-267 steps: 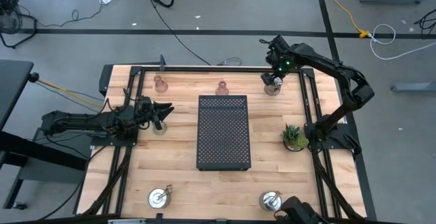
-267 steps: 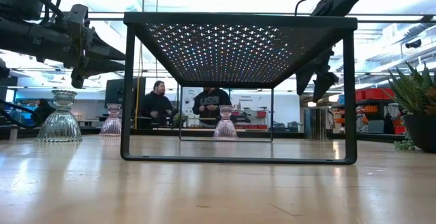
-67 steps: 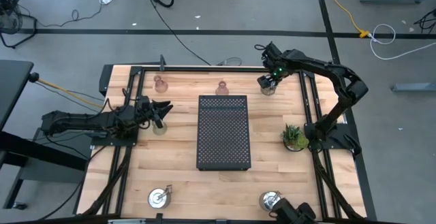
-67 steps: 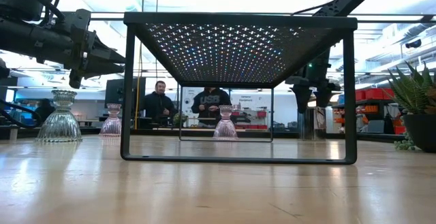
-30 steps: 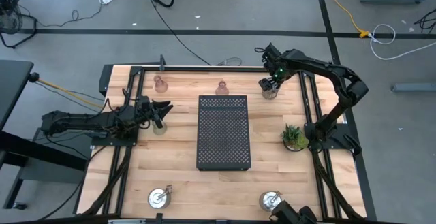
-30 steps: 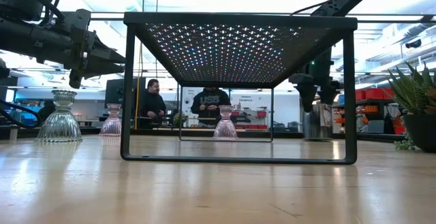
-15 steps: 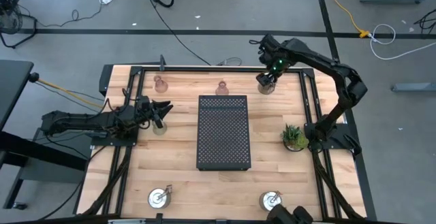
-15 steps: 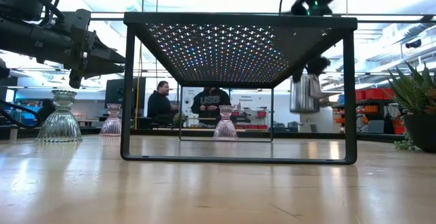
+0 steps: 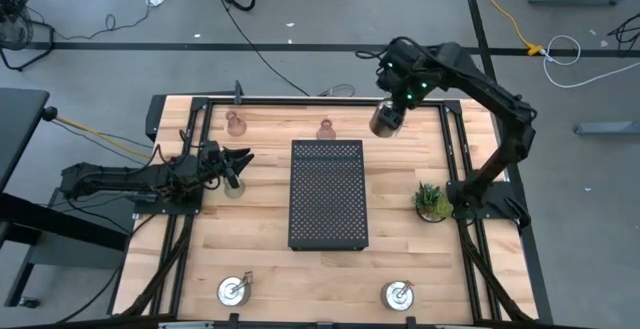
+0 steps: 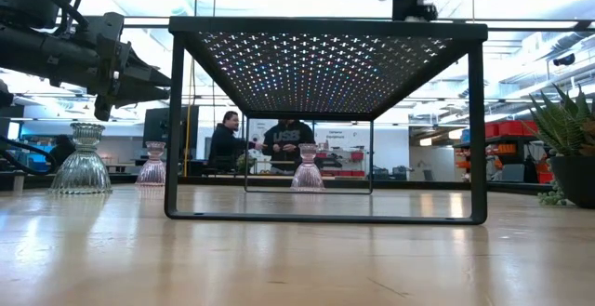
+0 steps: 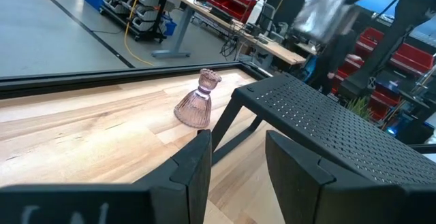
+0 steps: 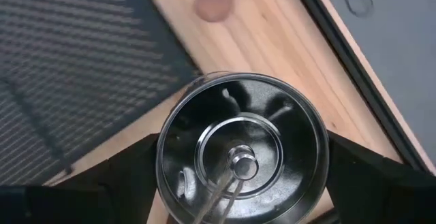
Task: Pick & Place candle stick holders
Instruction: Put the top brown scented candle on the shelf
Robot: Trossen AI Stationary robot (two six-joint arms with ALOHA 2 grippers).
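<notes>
Right hand (image 9: pixel 386 121) grips silver candle stick holder (image 12: pixel 242 157) by rim, lifted clear of tabletop (image 9: pixel 260 259), beyond far right corner of black tray (image 9: pixel 328 194). Left hand (image 9: pixel 240 161) partly open, empty, hovering near green glass holder (image 10: pixel 82 161). Pink holder (image 11: pixel 198 101) stands beyond tray.

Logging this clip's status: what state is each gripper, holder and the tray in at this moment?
Right gripper: closed on a silver holder, lifted off the table.
Left gripper: partly open, empty.
Two silver holders: standing, near edge.
Pink glass holders: upright, far edge.
Black tray: empty.
</notes>
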